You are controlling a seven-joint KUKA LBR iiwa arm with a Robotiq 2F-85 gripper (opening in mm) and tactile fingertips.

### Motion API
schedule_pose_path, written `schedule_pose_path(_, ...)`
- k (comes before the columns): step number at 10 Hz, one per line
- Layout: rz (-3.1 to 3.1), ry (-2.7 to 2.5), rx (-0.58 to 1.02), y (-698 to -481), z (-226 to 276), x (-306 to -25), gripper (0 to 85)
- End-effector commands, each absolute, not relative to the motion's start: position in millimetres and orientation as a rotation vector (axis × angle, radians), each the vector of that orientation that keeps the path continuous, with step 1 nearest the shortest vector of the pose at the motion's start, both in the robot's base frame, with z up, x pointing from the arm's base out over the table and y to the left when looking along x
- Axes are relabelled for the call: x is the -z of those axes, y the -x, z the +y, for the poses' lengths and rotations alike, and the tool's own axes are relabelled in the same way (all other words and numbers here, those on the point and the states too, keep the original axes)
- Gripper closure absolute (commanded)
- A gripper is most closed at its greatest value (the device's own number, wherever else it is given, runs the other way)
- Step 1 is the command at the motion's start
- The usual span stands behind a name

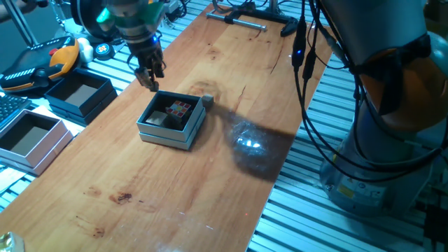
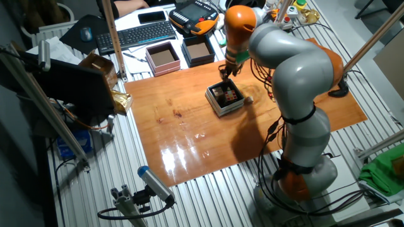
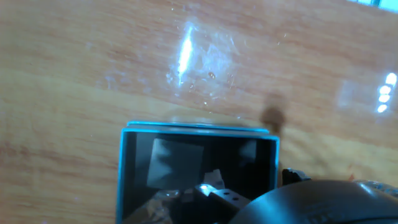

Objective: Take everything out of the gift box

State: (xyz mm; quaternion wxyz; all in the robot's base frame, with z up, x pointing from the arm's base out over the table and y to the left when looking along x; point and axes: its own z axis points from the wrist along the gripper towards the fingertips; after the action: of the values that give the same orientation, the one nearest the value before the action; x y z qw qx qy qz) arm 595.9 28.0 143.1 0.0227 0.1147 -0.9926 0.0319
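Gift box (image 1: 170,120) of pale grey-blue card with a white rim sits mid-table on the wooden top (image 1: 210,182), holding the multicoloured puzzle cube (image 1: 180,108) and plain grey cube (image 1: 157,119). One tiny pale grey block (image 1: 208,101) already lies outside — two remain. Gripper (image 1: 150,78) hovers at the box's edge, apparently empty; its jaws are partly open. No readable writing.

Pale grey-blue gift box (image 1: 170,131), white-rimmed (dark inside); its puzzle cube (image 1: 180,109) shows red, white, yellow squares; tabletop (image 1: 175,182) warm brown wood.
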Motion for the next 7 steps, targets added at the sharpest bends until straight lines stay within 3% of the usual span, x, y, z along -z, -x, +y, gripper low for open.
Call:
schedule_pose_path(1, -3.075, -0.332, -0.102, -593.7, 31.7, -141.2, 32.7)
schedule_pose_path(7, -3.115, -0.206, -0.164, -557.9, 36.5, -118.2, 29.7)
